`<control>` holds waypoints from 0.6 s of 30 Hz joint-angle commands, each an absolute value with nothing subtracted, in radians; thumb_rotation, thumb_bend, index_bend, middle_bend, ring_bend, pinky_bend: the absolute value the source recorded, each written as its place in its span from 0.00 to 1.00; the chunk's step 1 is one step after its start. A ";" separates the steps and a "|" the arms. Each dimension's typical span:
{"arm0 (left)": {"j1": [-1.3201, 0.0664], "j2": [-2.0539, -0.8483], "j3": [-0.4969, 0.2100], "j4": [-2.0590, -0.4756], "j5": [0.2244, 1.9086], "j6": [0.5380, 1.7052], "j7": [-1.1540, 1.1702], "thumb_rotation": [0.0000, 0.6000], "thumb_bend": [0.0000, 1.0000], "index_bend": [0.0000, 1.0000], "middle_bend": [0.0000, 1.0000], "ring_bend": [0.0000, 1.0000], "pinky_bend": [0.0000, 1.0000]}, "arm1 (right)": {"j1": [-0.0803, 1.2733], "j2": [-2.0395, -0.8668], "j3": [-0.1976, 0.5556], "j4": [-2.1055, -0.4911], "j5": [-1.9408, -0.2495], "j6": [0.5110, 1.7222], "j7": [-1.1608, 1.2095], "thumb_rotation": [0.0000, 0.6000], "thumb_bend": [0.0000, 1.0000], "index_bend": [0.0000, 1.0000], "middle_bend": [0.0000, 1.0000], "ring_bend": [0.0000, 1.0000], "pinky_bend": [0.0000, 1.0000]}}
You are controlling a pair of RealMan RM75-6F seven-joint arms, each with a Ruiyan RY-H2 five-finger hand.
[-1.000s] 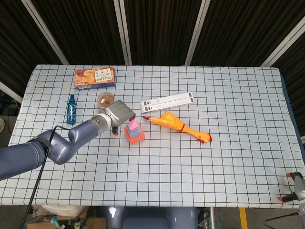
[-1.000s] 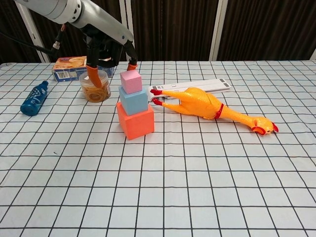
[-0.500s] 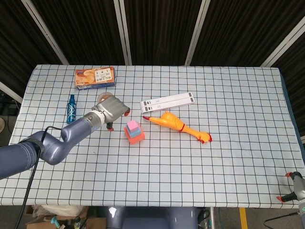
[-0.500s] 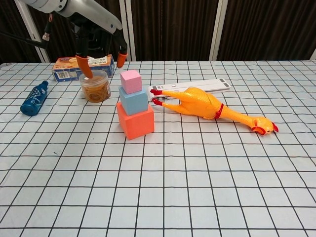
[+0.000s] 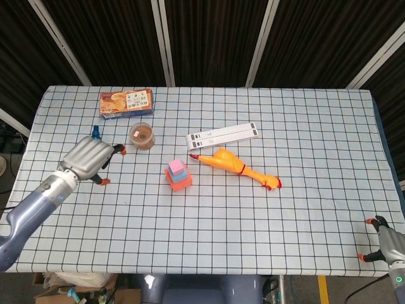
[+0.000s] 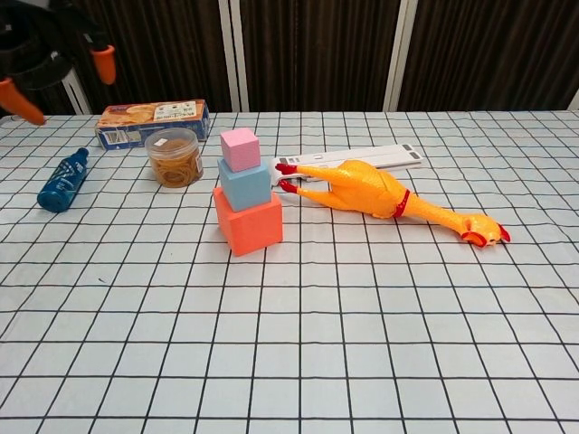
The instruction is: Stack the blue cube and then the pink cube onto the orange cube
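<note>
Three cubes stand stacked: pink cube [image 6: 240, 148] on blue cube [image 6: 244, 183] on orange cube [image 6: 248, 221], so the left hand [image 5: 88, 158] hangs empty, fingers spread.

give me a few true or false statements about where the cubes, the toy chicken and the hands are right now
1. The pink cube sits on top of the blue cube. True.
2. The blue cube rests straight on the table. False: it rests on the orange cube.
3. The left hand holds the pink cube. False: it holds nothing and is off to the left of the stack.
4. The rubber chicken lies on its side to the right of the stack. True.
5. The right hand is above the stack. False: it is at the table's near right corner.
</note>
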State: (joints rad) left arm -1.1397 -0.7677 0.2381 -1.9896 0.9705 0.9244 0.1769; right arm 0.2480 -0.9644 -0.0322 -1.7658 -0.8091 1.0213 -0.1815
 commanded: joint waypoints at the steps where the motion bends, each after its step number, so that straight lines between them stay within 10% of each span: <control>1: -1.003 -0.731 0.262 -2.054 1.041 1.051 0.213 1.00 0.17 0.29 0.50 0.49 0.65 | 0.229 -0.978 -0.030 -1.777 -0.887 1.063 -0.169 1.00 0.12 0.21 0.09 0.24 0.27; 18: -0.448 -1.092 0.242 -1.790 1.277 1.570 0.345 1.00 0.10 0.29 0.17 0.17 0.34 | 0.155 -1.042 -0.023 -1.744 -1.178 1.260 -0.148 1.00 0.12 0.16 0.08 0.17 0.27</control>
State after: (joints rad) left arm -0.4994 -1.0289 0.2642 -1.8627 1.2427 1.5296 0.3539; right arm 0.1621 -1.0347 -0.0246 -1.7504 -1.1671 1.2482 -0.1414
